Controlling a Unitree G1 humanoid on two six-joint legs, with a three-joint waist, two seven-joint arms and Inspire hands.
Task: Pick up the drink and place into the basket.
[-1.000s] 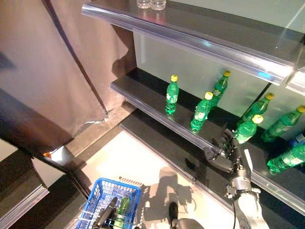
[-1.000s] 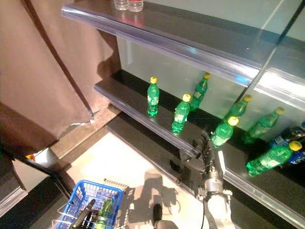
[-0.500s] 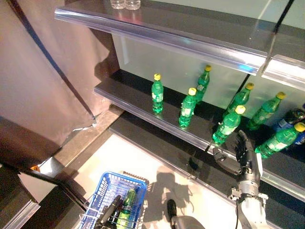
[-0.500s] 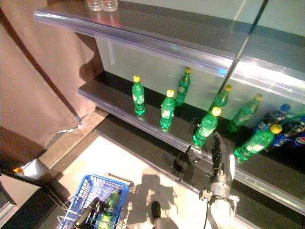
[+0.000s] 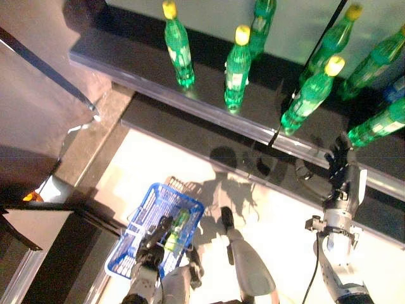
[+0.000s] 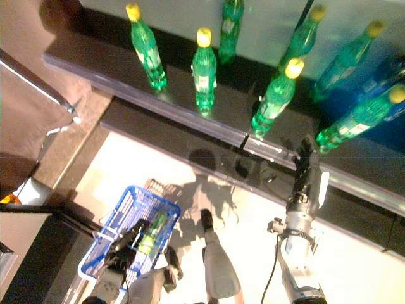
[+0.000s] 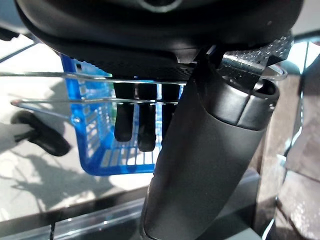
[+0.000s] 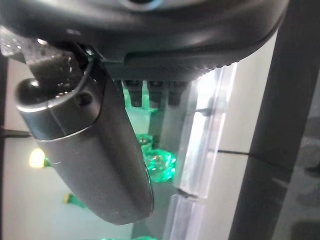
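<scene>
The green plastic drink bottle with a yellow cap (image 5: pixel 309 98) stands upright on the dark shelf (image 5: pixel 209 95), cap up. The right hand (image 5: pixel 345 174) is just below it, fingers straight, holding nothing. A clumsy reach might topple it. The left hand (image 5: pixel 154 242) is clamped on the blue wire basket (image 5: pixel 142 212).

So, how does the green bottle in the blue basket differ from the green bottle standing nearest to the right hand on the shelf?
The bottle in the basket lies on its side inside the blue basket hanging from the left hand; the shelf bottle stands on the shelf. The shelf bottle shows a yellow cap; the basket bottle's cap is unclear. The right hand is near the shelf bottle only. Both are green.
</scene>
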